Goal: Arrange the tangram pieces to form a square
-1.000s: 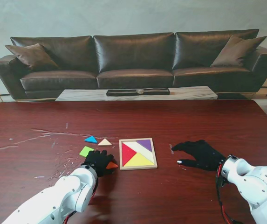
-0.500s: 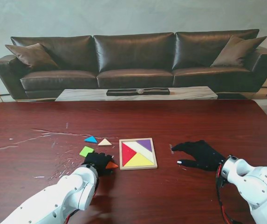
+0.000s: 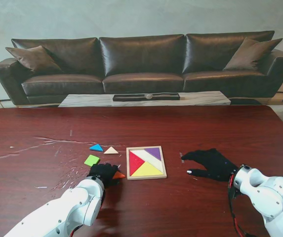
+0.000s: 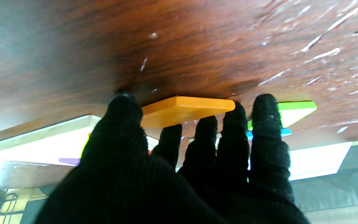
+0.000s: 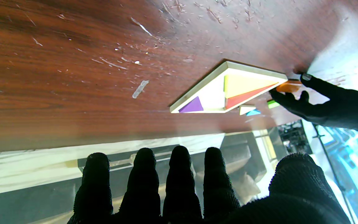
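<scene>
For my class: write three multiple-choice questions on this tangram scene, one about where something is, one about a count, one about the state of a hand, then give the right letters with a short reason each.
1. Where does the green piece lie relative to the wooden tray?
A. on the robot's left of it
B. inside it
C. on the robot's right of it

2. How many loose pieces lie on the table outside the tray, counting the one at the left hand?
A. two
B. four
C. six

3. What is the left hand doing?
A. resting flat, far from any piece
B. closing its fingers around the orange piece
C. holding the tray up

Answers:
1 A, green lies left of the tray in the stand view.
2 B, blue piece, cream piece, green and orange.
3 B, the left wrist view shows thumb and fingers at the orange piece's edges.
</scene>
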You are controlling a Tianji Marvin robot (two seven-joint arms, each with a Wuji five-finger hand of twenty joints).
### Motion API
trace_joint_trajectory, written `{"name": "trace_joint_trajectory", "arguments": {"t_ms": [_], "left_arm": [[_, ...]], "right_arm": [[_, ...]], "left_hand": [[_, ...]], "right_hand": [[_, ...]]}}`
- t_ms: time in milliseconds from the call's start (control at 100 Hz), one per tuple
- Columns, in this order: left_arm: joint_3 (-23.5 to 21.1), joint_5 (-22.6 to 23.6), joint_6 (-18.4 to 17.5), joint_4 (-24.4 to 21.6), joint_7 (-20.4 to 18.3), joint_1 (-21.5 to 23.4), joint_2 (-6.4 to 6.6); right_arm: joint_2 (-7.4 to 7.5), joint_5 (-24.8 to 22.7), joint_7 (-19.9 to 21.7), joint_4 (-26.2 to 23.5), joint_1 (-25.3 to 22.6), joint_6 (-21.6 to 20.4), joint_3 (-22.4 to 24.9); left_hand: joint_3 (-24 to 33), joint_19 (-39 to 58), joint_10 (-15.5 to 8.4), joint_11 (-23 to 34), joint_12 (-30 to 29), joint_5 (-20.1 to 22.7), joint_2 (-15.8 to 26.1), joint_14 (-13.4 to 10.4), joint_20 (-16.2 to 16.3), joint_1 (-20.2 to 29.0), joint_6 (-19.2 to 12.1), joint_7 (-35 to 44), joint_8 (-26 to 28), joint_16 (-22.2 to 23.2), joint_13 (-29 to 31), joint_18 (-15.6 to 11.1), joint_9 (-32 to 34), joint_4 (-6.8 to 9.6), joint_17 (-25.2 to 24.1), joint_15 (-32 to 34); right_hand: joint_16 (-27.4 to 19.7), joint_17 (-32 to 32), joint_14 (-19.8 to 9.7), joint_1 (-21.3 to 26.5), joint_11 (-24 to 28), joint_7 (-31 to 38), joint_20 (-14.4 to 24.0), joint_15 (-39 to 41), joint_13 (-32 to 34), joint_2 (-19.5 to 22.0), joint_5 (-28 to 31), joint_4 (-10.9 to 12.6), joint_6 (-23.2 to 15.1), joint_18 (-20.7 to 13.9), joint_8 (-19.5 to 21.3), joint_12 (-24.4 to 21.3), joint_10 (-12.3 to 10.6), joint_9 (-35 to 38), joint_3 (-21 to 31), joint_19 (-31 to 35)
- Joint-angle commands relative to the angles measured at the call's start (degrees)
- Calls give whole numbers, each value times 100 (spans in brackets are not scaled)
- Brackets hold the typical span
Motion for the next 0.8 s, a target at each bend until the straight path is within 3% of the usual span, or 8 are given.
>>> {"name": "trace_joint_trajectory", "arguments": {"t_ms": [0, 130, 150, 300, 390, 530, 590, 790], "left_arm": [[15, -7, 34, 29, -65, 132, 17], [4, 50, 73, 18, -29, 170, 14], [7, 55, 75, 23, -24, 170, 14], [57, -11, 99, 133, 54, 129, 4], [62, -41, 19, 255, 180, 111, -8], [98, -67, -90, 441, 330, 68, -17], [118, -81, -128, 504, 370, 49, -18], [258, -46, -192, 675, 362, -73, 2]], "right_arm": [[-11, -36, -14, -29, -36, 15, -30], [-14, -44, -28, -30, -36, 27, -41], [-14, -46, -30, -30, -36, 29, -43], [-15, -51, -35, -35, -42, 41, -45], [-16, -57, -33, -42, -47, 52, -41], [-15, -66, -33, -47, -50, 60, -36], [-15, -72, -31, -50, -51, 58, -32], [-15, -94, -40, -62, -57, 50, -4]], "left_hand": [[214, 144, -125, 484, 245, 298, -251, -16, -88, 402, 19, 503, 157, 151, 295, 135, 387, 185, 124, 247], [478, 281, -186, 648, 381, 328, -389, -124, -151, 471, 21, 714, 147, 230, 520, 26, 519, 157, 396, 334], [974, 376, -215, 662, 444, 327, -515, -164, -269, 279, 18, 831, 84, 272, 593, -13, 574, 88, 475, 350], [1445, 537, -289, 907, 589, 404, -771, -317, -314, 279, -43, 1112, 189, 389, 908, -231, 752, 25, 864, 537], [2113, 672, -344, 1091, 730, 462, -1043, -405, -377, 62, -124, 1407, 274, 547, 1112, -342, 893, -37, 1073, 675], [2653, 880, -397, 1457, 1004, 573, -1369, -493, -261, -120, -287, 1912, 475, 902, 1422, -505, 1144, -148, 1415, 1068], [2687, 1022, -440, 1678, 1336, 610, -1544, -539, -116, -89, -419, 2257, 626, 1160, 1549, -491, 1287, -290, 1542, 1308], [2885, 1125, -510, 2126, 2653, 432, -1889, -727, 252, -270, -704, 3292, 910, 2009, 1511, -528, 1361, -449, 1681, 2005]], "right_hand": [[-37, -98, -45, -80, -42, -31, -120, -15, -67, 104, -163, 153, -55, 70, -85, -21, -11, -6, 12, -15], [-37, -104, -45, -69, -39, -25, -122, -14, -65, 106, -162, 154, -52, 80, -85, -20, -8, -5, 14, -15], [-37, -103, -39, -69, -39, -24, -123, -13, -62, 102, -160, 154, -54, 80, -85, -20, -11, -4, 12, -14], [-38, -104, -45, -61, -37, -22, -121, -13, -62, 104, -168, 154, -57, 94, -87, -19, -1, 1, 13, -5], [-37, -106, -42, -55, -36, -21, -120, -11, -57, 99, -170, 154, -57, 94, -88, -19, 3, 3, 13, -1], [-37, -105, -42, -36, -35, -18, -120, -9, -52, 89, -167, 156, -60, 96, -88, -18, 5, 4, 16, 5], [-38, -108, -38, -27, -34, -17, -120, -12, -61, 87, -170, 157, -57, 97, -89, -17, 0, 4, 18, 6], [-37, -108, -44, -17, -26, -11, -120, -6, -49, 84, -169, 158, -62, 97, -89, -13, -1, 5, 17, 10]]}}
